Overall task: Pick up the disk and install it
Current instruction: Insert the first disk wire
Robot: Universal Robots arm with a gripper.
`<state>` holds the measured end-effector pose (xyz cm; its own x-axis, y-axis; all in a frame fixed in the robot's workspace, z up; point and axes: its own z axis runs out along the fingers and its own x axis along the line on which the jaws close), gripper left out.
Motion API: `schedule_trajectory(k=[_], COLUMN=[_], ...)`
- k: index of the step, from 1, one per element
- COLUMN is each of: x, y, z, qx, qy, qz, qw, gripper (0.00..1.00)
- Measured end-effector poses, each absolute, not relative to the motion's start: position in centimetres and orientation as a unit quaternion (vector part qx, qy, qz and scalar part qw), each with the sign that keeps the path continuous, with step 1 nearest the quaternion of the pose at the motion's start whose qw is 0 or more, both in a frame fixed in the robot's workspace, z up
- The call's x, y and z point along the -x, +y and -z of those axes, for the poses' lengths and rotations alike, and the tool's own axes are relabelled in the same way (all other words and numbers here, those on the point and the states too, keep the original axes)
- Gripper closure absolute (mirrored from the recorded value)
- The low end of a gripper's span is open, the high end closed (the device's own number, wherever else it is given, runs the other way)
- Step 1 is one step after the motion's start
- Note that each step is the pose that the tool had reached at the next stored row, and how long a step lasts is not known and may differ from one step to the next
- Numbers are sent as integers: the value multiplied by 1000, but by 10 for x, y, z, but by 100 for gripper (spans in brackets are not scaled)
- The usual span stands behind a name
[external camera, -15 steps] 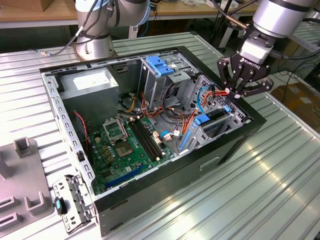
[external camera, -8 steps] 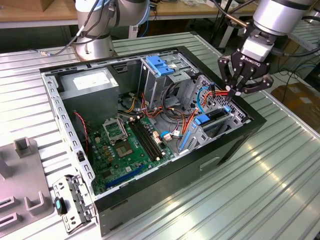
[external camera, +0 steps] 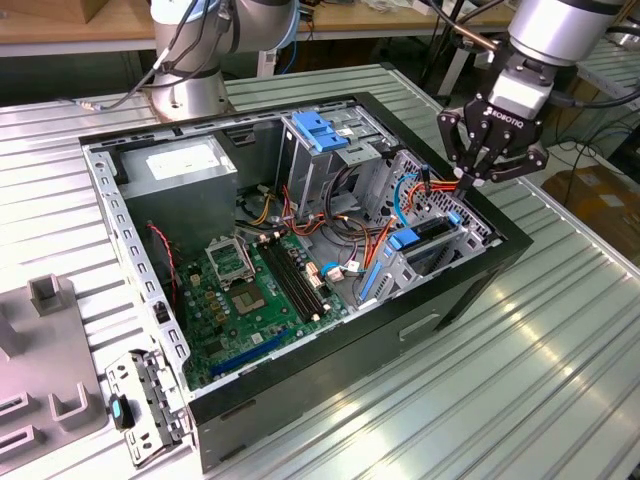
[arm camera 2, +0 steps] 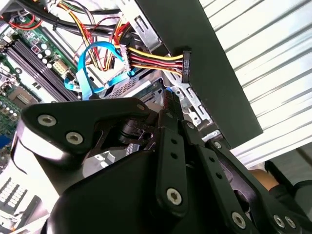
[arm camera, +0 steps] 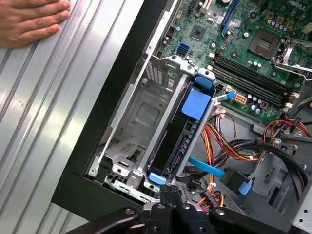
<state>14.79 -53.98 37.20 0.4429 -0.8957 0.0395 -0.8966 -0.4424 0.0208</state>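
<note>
Fingers point(arm camera: 166, 196) pressed together, seemingly empty, above disk point(arm camera: 176, 146) mostly hidden in bay point(arm camera: 140, 117).

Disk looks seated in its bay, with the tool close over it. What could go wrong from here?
1. Snagging: the power cables and the blue data cable lie right beside the disk, close to the tool. A sideways move might catch them.
2. A person's hand rests on the table next to the case. A wide swing could come near it.
</note>
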Motion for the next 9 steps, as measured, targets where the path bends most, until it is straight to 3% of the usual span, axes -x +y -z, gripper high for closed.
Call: schedule_trajectory(k=[9], x=[-154], y=[-537], z=[-373], qx=[-861], qy=[-508], qz=[-12], qw=[20], gripper=[89])
